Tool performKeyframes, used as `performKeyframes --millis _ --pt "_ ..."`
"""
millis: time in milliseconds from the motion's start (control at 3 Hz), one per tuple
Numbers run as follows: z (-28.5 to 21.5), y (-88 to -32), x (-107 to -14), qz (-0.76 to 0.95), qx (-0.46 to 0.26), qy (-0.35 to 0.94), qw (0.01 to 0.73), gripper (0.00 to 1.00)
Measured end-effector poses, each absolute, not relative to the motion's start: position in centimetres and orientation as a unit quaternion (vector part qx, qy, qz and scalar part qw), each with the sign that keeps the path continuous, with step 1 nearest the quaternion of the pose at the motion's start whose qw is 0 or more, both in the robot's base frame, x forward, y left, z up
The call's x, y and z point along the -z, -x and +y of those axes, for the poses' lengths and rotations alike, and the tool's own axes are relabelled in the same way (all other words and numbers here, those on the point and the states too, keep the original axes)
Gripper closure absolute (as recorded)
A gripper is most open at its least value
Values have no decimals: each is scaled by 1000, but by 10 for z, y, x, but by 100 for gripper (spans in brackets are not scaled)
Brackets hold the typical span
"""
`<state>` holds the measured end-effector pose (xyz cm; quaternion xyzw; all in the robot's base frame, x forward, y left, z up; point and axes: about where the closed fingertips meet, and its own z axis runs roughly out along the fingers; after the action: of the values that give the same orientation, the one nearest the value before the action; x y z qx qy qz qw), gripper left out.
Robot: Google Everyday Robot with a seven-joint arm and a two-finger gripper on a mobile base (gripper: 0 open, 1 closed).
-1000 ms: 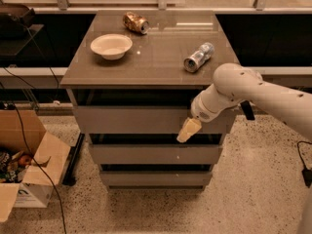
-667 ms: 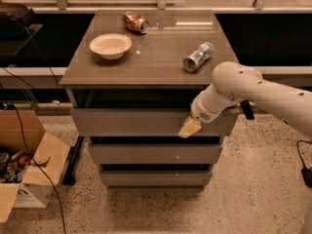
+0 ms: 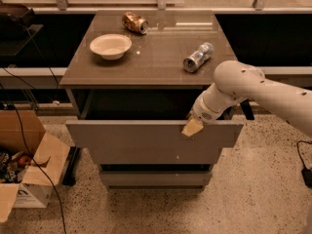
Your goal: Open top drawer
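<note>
The gripper (image 3: 192,126) is seen at the upper edge of the top drawer (image 3: 146,140), towards the right end of its flat front panel, and it seems to be hooked over that edge from the inner side; whether it is apart or together cannot be told. The white arm (image 3: 273,94) is reached in from the right of the top drawer. The top drawer itself is found drawn out towards the camera, well forward of the narrower drawer front (image 3: 151,178) below it, and a dark, deep interior is shown behind its panel. The step in hand is judged to be the pulling of the drawer, and the task is considered nearly done, since a large part of the interior is uncovered. For the next move, a short straight pull along the drawer's own line is called for, if more opening is wanted, and then the gripper is to be lifted clear of the edge. A bowl (image 3: 110,46) and two cans (image 3: 198,57) are left on the surface above and behind the top drawer, so no sideways jerk should be given.
</note>
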<state>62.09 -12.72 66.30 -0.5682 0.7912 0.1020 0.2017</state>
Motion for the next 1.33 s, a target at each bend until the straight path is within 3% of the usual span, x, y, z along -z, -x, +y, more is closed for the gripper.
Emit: performKeyframes --millis 333,1000,1333 --pt "-123 -592 -673 792 -126 565 193 77" --pt "-122 -585 -670 786 -131 577 180 31" --pt "-123 -558 -654 798 -144 568 144 1"
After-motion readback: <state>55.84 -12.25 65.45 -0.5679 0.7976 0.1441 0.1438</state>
